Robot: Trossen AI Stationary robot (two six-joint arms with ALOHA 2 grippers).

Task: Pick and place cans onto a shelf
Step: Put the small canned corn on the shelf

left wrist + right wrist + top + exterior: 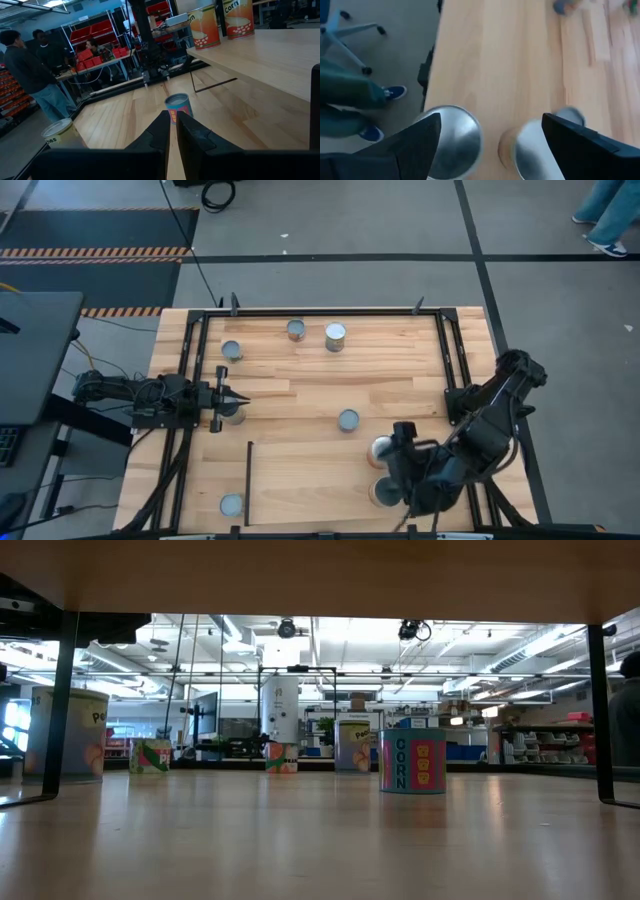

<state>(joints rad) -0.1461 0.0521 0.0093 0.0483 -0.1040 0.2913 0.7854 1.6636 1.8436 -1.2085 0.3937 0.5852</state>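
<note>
Your right claw hangs at the counter's near right corner, fingers spread wide, between two cans there and gripping neither. Your left claw waits at the left edge, fingers pressed together. Farther out, other cans stand scattered across the counter.

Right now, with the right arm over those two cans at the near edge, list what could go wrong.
1. The open right gripper hangs over two cans standing close together; closing on one could knock the second can.
2. Both stand near the table edge, so a nudged can might roll off.
3. The shut left gripper waits right beside another can; a swing could tip it.
</note>
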